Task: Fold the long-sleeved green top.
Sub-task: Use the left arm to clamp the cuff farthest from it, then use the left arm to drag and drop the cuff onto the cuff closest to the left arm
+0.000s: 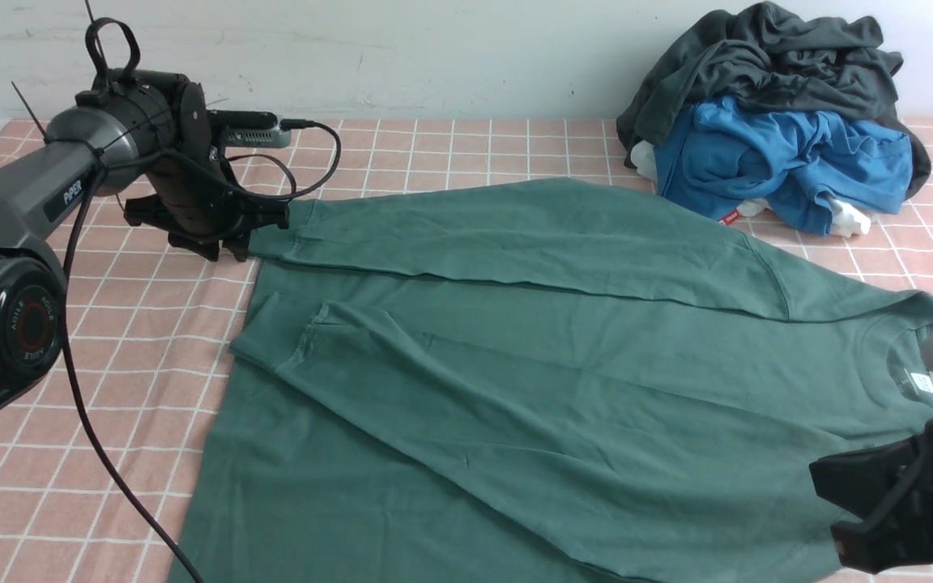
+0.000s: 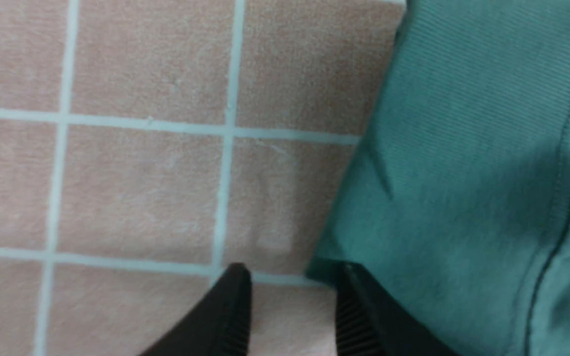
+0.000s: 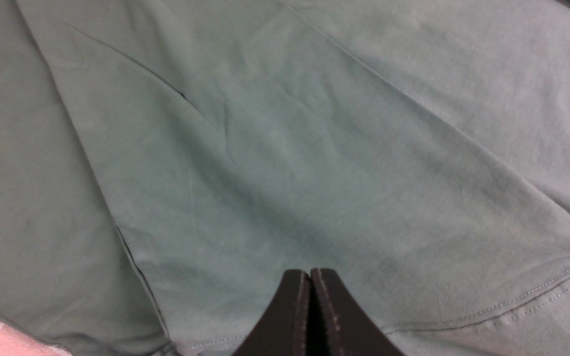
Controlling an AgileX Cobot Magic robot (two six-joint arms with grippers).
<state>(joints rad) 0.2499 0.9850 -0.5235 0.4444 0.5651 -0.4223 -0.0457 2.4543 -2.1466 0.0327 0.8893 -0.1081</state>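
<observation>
The green long-sleeved top (image 1: 515, 364) lies spread on the tabletop (image 1: 110, 340), 2 sleeves folded inward. The left gripper (image 2: 292, 282), jaws parted, seems just off the far-left cuff (image 2: 463, 99), so closing may miss it. The right gripper (image 3: 309, 277) hangs clenched, empty.

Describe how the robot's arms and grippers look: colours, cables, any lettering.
Left arm: grey shell with white PIPER lettering, a round black joint cap ringed red, and a loose black cable. Left gripper and right gripper: black, with tapered jaws.
</observation>
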